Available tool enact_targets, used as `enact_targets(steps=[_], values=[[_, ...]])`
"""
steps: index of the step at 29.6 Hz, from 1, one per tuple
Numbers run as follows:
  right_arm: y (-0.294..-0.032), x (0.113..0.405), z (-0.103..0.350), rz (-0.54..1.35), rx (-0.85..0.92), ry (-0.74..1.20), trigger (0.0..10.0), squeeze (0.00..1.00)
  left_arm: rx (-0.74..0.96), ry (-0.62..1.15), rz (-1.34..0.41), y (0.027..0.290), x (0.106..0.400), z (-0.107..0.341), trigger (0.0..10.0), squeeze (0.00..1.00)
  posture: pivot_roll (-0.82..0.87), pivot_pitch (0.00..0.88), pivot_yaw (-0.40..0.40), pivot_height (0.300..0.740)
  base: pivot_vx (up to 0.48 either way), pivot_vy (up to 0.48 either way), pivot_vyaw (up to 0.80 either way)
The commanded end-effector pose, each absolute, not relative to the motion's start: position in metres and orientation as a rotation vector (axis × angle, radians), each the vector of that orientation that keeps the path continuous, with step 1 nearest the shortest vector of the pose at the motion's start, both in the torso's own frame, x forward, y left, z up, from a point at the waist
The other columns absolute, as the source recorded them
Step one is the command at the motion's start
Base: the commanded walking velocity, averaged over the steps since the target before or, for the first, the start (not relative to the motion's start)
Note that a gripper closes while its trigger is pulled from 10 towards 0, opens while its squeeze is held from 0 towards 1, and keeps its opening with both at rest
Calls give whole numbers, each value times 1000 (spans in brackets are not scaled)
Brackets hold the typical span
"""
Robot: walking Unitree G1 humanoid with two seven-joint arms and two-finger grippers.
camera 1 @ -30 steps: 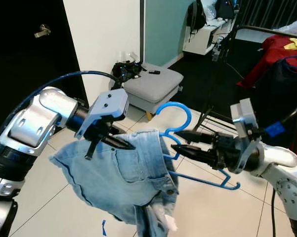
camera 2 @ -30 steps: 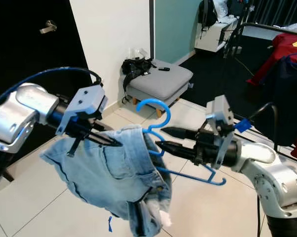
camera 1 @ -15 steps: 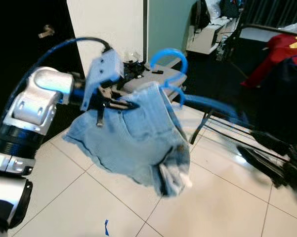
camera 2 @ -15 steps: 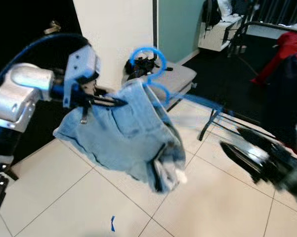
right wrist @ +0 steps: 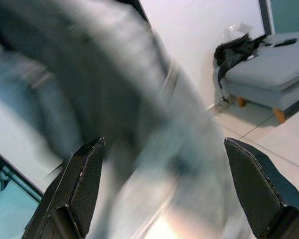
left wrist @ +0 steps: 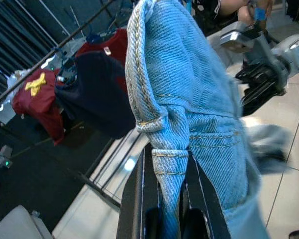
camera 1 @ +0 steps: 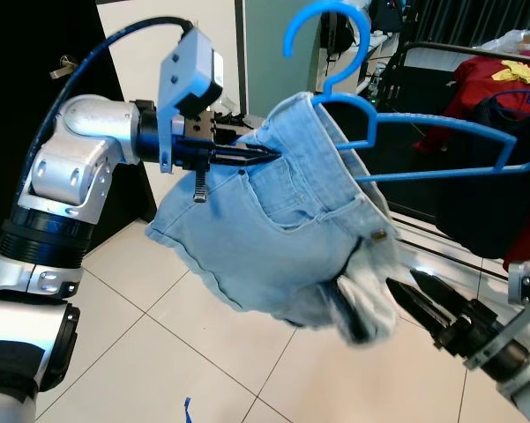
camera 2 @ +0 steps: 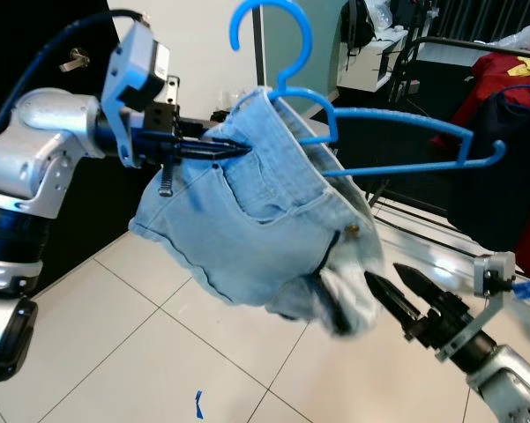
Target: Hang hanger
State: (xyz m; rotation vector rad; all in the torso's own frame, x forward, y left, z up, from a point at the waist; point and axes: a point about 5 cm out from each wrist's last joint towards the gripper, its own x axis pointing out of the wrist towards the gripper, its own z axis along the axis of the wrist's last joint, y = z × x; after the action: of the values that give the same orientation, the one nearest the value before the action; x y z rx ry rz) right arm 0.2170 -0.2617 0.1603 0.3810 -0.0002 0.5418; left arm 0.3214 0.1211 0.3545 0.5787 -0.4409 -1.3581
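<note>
While the right tool (camera 2: 397, 286) is hanging low over the tiled floor (camera 1: 132, 352), nearest the camera, its two black fingers are spreading apart and gripping nothing; in the right wrist view the fingertips (right wrist: 82, 181) are framing a blurred mass of pale cloth. Just above and beside that tool, the lower folds of the denim shorts (camera 1: 282, 238) are drooping, close to the fingers, though contact cannot be told. The shorts are riding on the blue hanger (camera 1: 423, 141), whose hook is rising above the waistband and whose long bar is reaching out toward the robot's right, free in the air. Farther up on the robot's left, the left tool (camera 1: 247, 156) is pinching the waistband of the shorts; in the left wrist view its fingers (left wrist: 134, 199) are closing on a belt loop and the denim edge, so the garment and hanger are hanging from this grip. Beyond, a dark clothes rack (camera 1: 459, 48) is carrying red and dark garments (camera 1: 476, 88), and a grey stool (right wrist: 273, 67) is standing by the white wall (camera 2: 203, 44).
</note>
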Motion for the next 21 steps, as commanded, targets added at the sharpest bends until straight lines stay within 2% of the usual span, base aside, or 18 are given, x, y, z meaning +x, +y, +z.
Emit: enact_targets(steps=[1,7,13,14,15,21], values=[[-264,218,158,513,404,3,10000,0,572,-500,-1359,120,317,367,0,0,0,3,27,740,0,0,0],[-266,218,166,509,406,-34,10000,0,565,-511,-1379,118,314,367,0,0,-6,2,27,740,0,0,0],[-258,217,159,535,375,15,10000,0,551,-535,-1403,113,308,373,0,0,-3,0,27,740,0,0,0],[-256,219,157,532,370,29,8824,0,549,-544,-1411,112,306,374,0,0,-2,0,28,740,0,0,0],[-257,222,154,511,367,43,0,0,546,-552,-1417,111,304,376,0,0,0,0,28,740,0,0,0],[-261,225,152,481,364,48,0,0,537,-567,-1426,112,301,380,0,0,4,0,28,740,0,0,0]])
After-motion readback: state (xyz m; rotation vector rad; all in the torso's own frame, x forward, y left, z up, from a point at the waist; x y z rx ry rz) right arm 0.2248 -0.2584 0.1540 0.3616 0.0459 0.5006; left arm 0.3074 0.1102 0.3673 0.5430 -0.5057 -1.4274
